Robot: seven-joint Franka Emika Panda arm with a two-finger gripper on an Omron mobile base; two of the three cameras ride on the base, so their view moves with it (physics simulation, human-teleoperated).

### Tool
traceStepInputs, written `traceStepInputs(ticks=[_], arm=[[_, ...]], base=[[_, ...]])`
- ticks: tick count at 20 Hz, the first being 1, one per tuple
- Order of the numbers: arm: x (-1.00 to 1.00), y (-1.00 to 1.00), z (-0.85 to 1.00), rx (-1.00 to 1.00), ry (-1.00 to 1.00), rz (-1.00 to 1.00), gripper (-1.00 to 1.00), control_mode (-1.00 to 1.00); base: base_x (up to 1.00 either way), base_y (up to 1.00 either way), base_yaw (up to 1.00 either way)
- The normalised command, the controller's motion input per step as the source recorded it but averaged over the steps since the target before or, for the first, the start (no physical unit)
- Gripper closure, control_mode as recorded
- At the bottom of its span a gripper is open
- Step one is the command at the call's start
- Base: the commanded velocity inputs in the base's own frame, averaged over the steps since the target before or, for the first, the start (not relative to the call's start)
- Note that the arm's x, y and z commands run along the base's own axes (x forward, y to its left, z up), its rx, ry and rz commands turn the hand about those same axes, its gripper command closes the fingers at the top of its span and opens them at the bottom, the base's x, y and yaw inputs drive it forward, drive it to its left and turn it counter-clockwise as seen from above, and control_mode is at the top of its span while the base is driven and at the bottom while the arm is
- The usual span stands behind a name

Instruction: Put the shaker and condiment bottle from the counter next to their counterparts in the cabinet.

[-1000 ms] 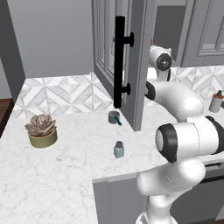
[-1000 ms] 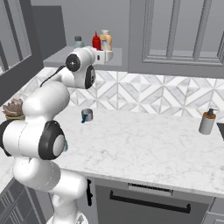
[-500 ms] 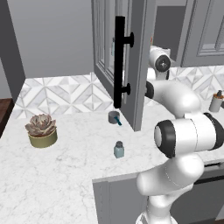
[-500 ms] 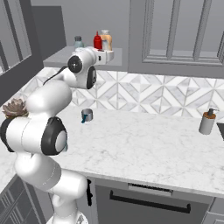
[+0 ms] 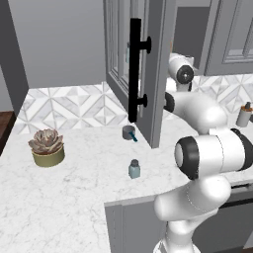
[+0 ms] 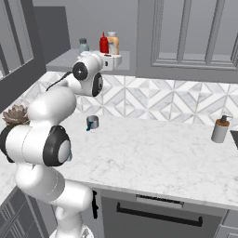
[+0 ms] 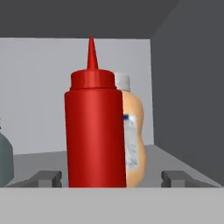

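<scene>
The red condiment bottle [image 7: 94,131] stands upright on the shelf of the open grey cabinet [image 6: 93,58]. It sits between my gripper's [image 7: 109,178] spread fingertips [image 7: 43,177], which are clear of its sides, so the gripper is open. From the right base view the gripper [image 6: 115,59] is at the shelf's edge, just below the red bottle [image 6: 103,43]. A peach bottle [image 7: 133,131] stands right behind it. A grey-blue jar [image 6: 83,45] stands further left on the shelf. The shaker [image 5: 134,169] stands alone on the marble counter [image 5: 74,197].
The open cabinet door with its black bar handle [image 5: 136,69] hangs left of my arm. On the counter are a small grey cup with a blue handle [image 5: 129,132], a potted succulent [image 5: 47,147] and a brown-topped grey bottle [image 6: 220,128] at the far right.
The arm has shifted only slightly at the cabinet shelf. The red bottle has moved slightly to the right; the other bottles on the shelf and the shaker on the counter have not moved.
</scene>
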Motion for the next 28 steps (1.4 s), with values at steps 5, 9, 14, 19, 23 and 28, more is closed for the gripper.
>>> traceStepInputs(ticks=[5, 9, 14, 19, 23, 28], arm=[[-0.47, -0.01, 0.0, 0.01, 0.0, 0.0, -1.0, -1.0], [-0.59, 0.0, 0.0, 0.01, 0.0, 0.0, -1.0, -1.0], [-0.64, 0.0, 0.08, 0.0, 0.0, 0.0, -1.0, -1.0], [-0.65, 0.0, 0.08, 0.0, 0.0, 0.0, -1.0, -1.0], [-0.61, 0.0, 0.0, 0.0, 0.0, 0.0, -1.0, -1.0], [-0.68, -0.05, 0.0, 0.0, 0.0, 0.04, -1.0, -1.0]], base=[[0.0, 0.0, 0.0], [0.0, 0.0, 0.0], [0.0, 0.0, 0.0], [0.0, 0.0, 0.0], [0.0, 0.0, 0.0], [0.0, 0.0, 0.0]])
